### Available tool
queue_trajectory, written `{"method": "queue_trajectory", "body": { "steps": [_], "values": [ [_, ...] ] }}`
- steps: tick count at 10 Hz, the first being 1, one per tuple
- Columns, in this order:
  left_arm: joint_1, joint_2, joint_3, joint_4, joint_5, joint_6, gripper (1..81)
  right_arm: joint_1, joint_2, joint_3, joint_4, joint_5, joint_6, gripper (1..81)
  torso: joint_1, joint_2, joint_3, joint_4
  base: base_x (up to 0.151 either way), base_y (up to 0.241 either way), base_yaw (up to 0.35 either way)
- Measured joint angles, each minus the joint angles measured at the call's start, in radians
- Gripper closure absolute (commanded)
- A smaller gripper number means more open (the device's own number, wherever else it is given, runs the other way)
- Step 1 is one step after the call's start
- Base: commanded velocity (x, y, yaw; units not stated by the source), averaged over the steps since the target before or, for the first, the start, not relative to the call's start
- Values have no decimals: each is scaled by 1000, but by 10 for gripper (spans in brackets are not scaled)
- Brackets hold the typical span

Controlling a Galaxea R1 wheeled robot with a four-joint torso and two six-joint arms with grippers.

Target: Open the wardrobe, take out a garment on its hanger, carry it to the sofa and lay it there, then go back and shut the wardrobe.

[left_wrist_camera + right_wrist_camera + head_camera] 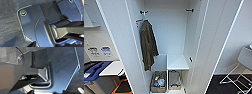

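The wardrobe (169,30) stands right in front of the robot, and both its white doors are swung wide open. Inside, an olive-brown jacket (148,45) hangs on the left side from a white hanger (144,20). This is not the jacket the task wants. The maroon jacket with white sleeves is not on the rail inside the wardrobe, so I think it has been taken out, but I cannot tell where it is now.

Low down inside there is a white shelf (177,63). Under it sits a wire basket, and to the left of that a woven basket (158,82) with small things in it, with no shelf above. A white chair (241,67) with thin metal legs stands off to the right.

The wrist views look down at dark floor past the robot's own dark plate. I cannot tell if either gripper is released or clenched.

What could go wrong? The doors stick far out, so the robot could bump one if it rolls in too close. If a door is pushed too fast, it could slam or bounce back open. An arm could also catch the olive-brown jacket and pull it down.
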State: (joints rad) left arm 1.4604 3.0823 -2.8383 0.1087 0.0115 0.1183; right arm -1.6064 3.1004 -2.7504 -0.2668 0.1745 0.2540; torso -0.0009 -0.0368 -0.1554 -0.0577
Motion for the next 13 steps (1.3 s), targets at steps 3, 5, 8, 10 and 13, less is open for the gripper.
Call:
{"method": "queue_trajectory", "body": {
  "steps": [3, 5, 8, 10, 13],
  "values": [
    [2, 12, -3, 0, 14, 0, 10, 0, 0, 0, 0, 0, 0, 10, 0, 0, 0, 0, 0, 0, 0],
    [5, 18, 2, 0, 15, 1, 10, 0, 0, 0, 0, 0, 0, 10, 0, 0, 0, 0, 0, 0, 0],
    [6, 15, 10, 0, 15, 8, 10, 0, 0, 0, 0, 0, 0, 10, 0, 0, 0, 0, 0, 0, 0],
    [6, 15, 10, 0, 14, 8, 10, 0, 0, 0, 0, 0, 0, 10, 0, 0, 0, 0, 0, 0, 0],
    [6, 15, 10, 0, 14, 8, 10, 0, 0, 0, 0, 0, 0, 10, 0, 0, 0, 0, 0, 0, 0]
  ]
}}
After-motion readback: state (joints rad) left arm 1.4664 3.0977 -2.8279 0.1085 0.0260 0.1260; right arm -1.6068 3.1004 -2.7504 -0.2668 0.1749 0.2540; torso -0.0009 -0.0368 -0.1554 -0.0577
